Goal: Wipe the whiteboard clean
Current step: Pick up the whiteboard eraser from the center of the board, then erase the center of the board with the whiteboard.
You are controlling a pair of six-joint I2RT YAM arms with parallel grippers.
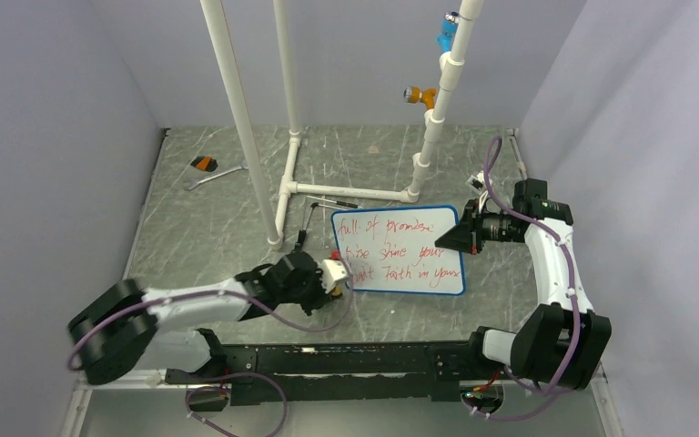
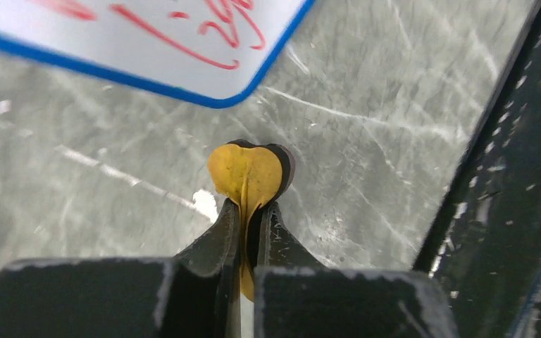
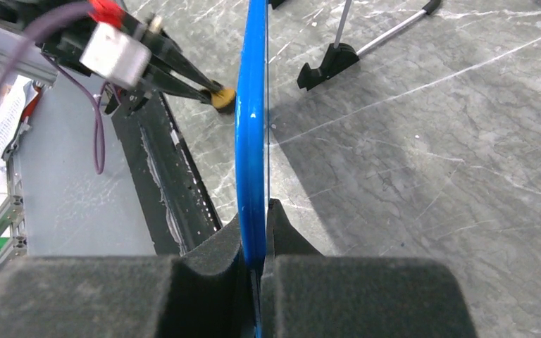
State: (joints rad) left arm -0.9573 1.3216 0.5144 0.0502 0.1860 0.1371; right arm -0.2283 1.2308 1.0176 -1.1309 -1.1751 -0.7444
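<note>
Left tool (image 2: 248, 211) clamped on a small yellow pad (image 2: 245, 172), right tool (image 3: 255, 232) clamped on the whiteboard (image 1: 399, 250) by its right frame edge
Board sits between my tools, red writing on it; I'd judge it light, thin, stiff, slick-faced, so it'll skid or tip under wiping unless braced. Grip the blue frame, never the face. Under it the table (image 1: 209, 228) is hard, scuffed grey. Beyond: white pipe stand (image 1: 264, 118), wrench (image 1: 218, 174) far left, plain walls close round

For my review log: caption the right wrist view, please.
Right gripper clamped on the whiteboard's blue edge; beyond it, left gripper pinching a small yellow pad.
</note>
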